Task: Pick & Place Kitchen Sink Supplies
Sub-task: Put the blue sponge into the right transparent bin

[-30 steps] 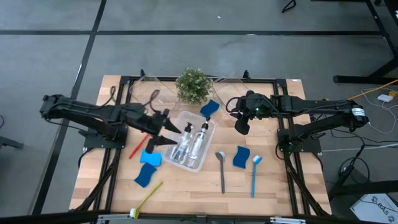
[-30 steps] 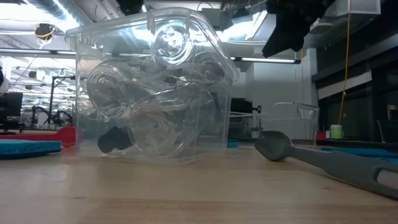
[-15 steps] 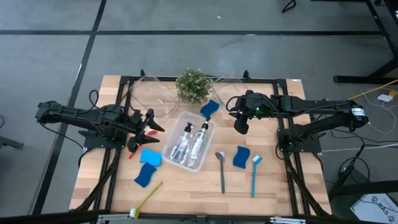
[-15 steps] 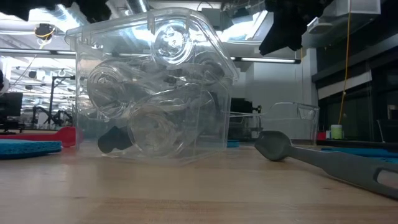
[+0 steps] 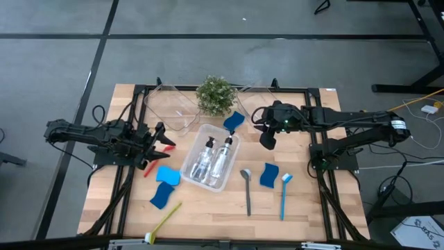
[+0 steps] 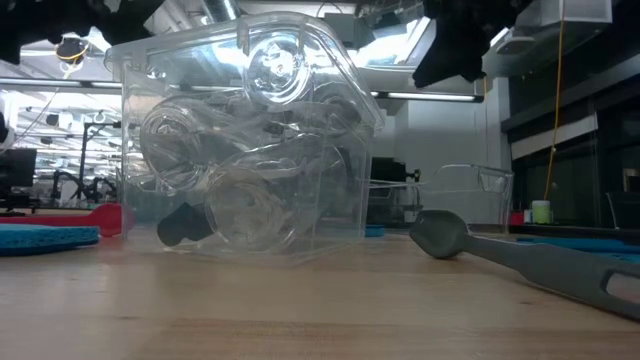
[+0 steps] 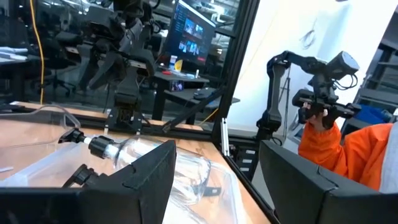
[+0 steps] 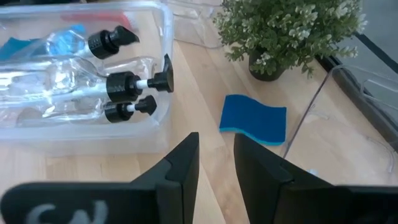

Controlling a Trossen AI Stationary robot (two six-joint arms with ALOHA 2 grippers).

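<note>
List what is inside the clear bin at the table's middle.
The bin holds clear pump bottles with black tops; the right wrist view shows three tops. Nothing else shows inside it, though glare hides part of its floor.

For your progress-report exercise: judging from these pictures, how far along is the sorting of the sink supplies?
Done: the pump bottles lie in the clear bin.
In hand: nothing. The left gripper hangs open above the red brush; the right gripper is empty near one blue sponge.
Left: four sponges and the red, grey, blue and yellow-green brushes lie loose.
</note>
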